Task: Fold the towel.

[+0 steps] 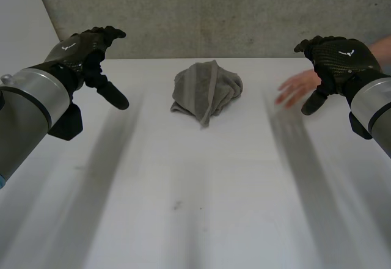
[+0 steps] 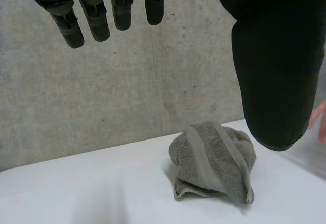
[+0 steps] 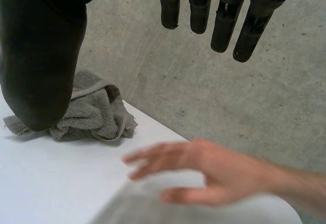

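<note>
The towel [image 1: 206, 92] sits crumpled in a heap on the white table [image 1: 195, 208], toward the far edge by the concrete wall [image 1: 214, 12], roughly midway between your two arms. It lies straight on the table top, not in any bin, tray or basket.

Your left hand [image 1: 91, 52] hovers above the table, well apart from the towel. Its fingers [image 2: 94, 23] are straight and spread away from the thumb, and they hold nothing. Your right hand [image 1: 339, 61] hovers likewise on the other side, fingers relaxed, thumb apart, empty.

A person's hand [image 1: 297, 87] lies low over the table between the towel and your right hand, close beneath it.

The folding has not begun, by the look of it, so your step is to reach in and open the heap flat. Hold your right arm where it is until the person's hand is out of the way, since any descent now risks striking it.

Then bring both hands down on either side of the heap. Look for the hem band [image 2: 204, 152], the flatter strip running over the top, and follow it to a corner. A loose point [image 1: 203, 119] sticks out on the near side, and it is probably your easiest first pinch. Draw the corners apart slowly and low, so the cloth drags flat rather than bunching again.
</note>
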`<act>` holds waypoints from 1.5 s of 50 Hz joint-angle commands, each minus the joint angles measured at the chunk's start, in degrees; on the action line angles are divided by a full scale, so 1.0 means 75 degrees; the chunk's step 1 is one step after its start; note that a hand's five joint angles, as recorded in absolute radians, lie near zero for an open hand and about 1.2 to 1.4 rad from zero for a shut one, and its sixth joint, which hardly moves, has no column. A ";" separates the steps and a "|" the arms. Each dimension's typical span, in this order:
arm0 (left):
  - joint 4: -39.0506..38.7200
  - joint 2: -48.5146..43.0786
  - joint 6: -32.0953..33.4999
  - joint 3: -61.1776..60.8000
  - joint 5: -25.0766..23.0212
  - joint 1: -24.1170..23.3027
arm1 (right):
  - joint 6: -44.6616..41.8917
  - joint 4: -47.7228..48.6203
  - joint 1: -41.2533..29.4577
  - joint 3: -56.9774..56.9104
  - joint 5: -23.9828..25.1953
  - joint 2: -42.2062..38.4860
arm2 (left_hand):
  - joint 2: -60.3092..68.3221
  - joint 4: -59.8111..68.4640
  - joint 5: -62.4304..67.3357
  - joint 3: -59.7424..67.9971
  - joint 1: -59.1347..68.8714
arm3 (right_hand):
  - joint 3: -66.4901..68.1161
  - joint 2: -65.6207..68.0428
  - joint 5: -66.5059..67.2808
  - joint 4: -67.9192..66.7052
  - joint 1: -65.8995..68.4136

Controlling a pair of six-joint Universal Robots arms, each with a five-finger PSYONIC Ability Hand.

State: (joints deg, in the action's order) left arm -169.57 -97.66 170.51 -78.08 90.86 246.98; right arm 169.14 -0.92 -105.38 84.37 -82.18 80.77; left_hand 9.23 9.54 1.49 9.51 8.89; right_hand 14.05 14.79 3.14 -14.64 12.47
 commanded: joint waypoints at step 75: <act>-0.2621 -0.0784 0.0047 -0.2082 0.0037 0.0105 | -0.4340 0.1083 -0.2180 -0.7019 0.1652 -0.7980 | 0.0102 0.0061 -0.0198 0.0065 0.0147 | 0.2922 0.2823 0.3043 -0.2843 0.3132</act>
State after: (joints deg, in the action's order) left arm -189.21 -103.45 170.89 -93.59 91.14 247.77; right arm 138.71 7.15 -121.71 33.62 -69.56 22.46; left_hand 9.24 9.54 1.49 9.51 8.89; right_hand 31.48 31.28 21.65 -31.33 31.55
